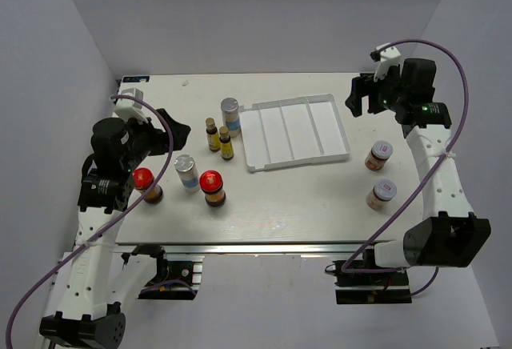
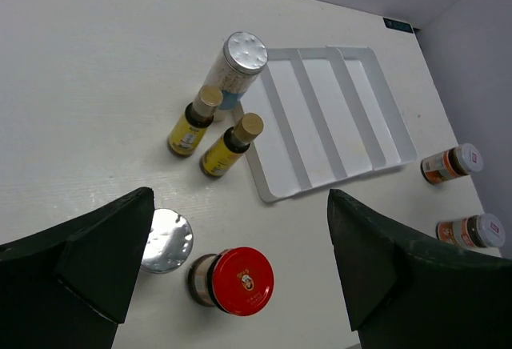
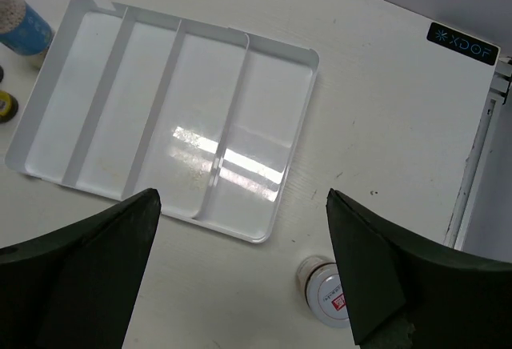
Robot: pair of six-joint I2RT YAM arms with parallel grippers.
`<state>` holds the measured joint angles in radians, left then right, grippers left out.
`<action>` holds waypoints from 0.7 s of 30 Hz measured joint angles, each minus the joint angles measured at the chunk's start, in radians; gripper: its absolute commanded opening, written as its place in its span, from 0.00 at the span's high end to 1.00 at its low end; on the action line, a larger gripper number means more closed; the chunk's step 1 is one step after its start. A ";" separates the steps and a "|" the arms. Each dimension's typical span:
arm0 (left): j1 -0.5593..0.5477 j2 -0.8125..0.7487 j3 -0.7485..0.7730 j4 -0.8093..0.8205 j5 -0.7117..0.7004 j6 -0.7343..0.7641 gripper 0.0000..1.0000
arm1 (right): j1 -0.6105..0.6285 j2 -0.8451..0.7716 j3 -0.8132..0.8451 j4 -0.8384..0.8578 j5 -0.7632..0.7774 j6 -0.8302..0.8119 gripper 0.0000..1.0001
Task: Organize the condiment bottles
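1. White plastic divided tray [image 1: 278, 131]: lies flat on the pale table [image 1: 288, 205]. Parted by three ridges into four long compartments, showing only bare white floor and a streak of glare.
2. Just off the tray's far left corner: silver-capped blue-labelled shaker [image 1: 230, 112], upright. Shows white grains through its clear wall in the right wrist view.
3. Left of the tray, near its left rim: slim yellow brown-capped bottle [image 1: 213, 134] and second yellow bottle [image 1: 226, 143], upright and close side by side, outside the tray.
4. Farther left of the tray, toward the arms' edge: second silver-capped shaker [image 1: 186, 171], with a dark red-lidded jar [image 1: 212, 187] just beside it. Stands farthest from the tray on that side: another red-lidded jar [image 1: 144, 185].
5. Right of the tray: squat brownish white-lidded jar [image 1: 379, 155] near the tray's near right corner, and second white-lidded jar [image 1: 382, 194] closer to the arms. Both upright on the table, apart from each other.
6. Left gripper [image 1: 174, 127]: hangs above the table well left of the tray. Fingers spread wide, nothing between them.
7. Right gripper [image 1: 362, 101]: hangs just beyond the tray's far right corner. Fingers likewise spread wide, clasping nothing.
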<state>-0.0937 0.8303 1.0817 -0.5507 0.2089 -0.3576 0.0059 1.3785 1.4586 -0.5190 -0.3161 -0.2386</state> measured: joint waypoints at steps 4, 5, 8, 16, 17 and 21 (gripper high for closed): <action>0.000 0.004 0.000 -0.020 0.049 -0.007 0.02 | 0.003 -0.025 0.001 -0.031 -0.024 -0.035 0.11; 0.000 0.005 0.000 -0.021 0.057 -0.008 0.02 | 0.003 -0.032 0.000 -0.040 -0.039 -0.061 0.11; 0.000 0.005 0.000 -0.021 0.081 -0.014 0.02 | 0.002 -0.074 -0.019 -0.051 -0.102 -0.145 0.11; 0.000 0.006 -0.009 -0.022 0.121 -0.026 0.02 | 0.010 -0.230 -0.113 -0.058 -0.211 -0.252 0.19; 0.000 0.007 -0.010 -0.022 0.126 -0.028 0.02 | 0.010 -0.230 -0.108 -0.061 -0.196 -0.232 0.38; 0.000 0.017 -0.012 -0.022 0.149 -0.035 0.02 | 0.007 -0.140 -0.010 -0.121 -0.042 -0.137 0.55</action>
<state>-0.0937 0.8471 1.0695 -0.5724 0.3580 -0.3931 0.0132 1.2385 1.4490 -0.6395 -0.3576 -0.3756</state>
